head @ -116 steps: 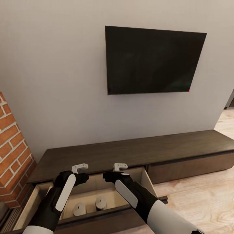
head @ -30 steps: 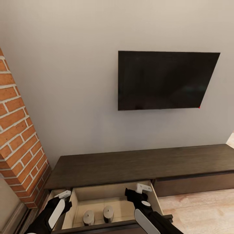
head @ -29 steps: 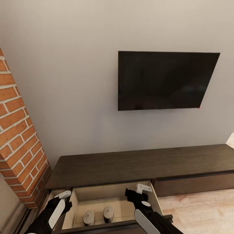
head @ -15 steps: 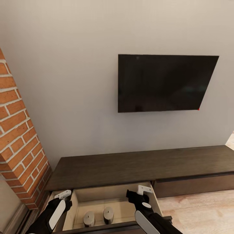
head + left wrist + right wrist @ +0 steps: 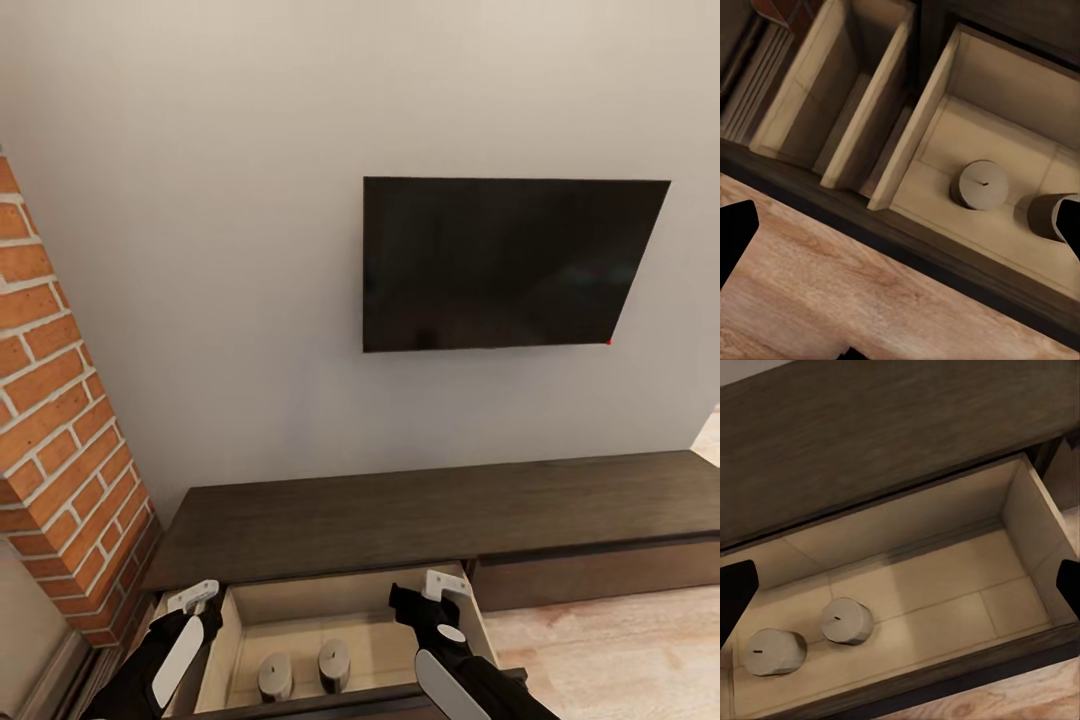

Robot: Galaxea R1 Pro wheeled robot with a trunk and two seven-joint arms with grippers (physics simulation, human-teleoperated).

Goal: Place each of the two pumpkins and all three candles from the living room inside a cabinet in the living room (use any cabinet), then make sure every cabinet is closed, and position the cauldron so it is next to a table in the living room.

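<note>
The long dark brown cabinet (image 5: 430, 510) runs along the wall, and its wide drawer (image 5: 350, 615) stands pulled out. Two pale grey candles stand upright side by side on the drawer's pale wood floor: one (image 5: 275, 676) (image 5: 979, 184) (image 5: 774, 651), the other (image 5: 333, 664) (image 5: 1050, 216) (image 5: 846, 620). My left gripper (image 5: 195, 598) (image 5: 904, 232) hangs open above the drawer's left front corner. My right gripper (image 5: 445, 584) (image 5: 900, 589) hangs open over the drawer's right side. Neither gripper holds anything. The pumpkins, the cauldron and the table are out of view.
A narrower empty drawer (image 5: 832, 97) is also pulled out beside the wide one, next to a red brick column (image 5: 55, 430). A black TV (image 5: 505, 262) hangs on the grey wall. The drawer front further right (image 5: 600, 570) is shut. Light wood floor (image 5: 620, 650) lies at the right.
The camera has moved, so the TV sits lower in the picture and more brick shows. Since 3.9 s ago my arms have spread apart and dropped lower. The candles have not moved.
</note>
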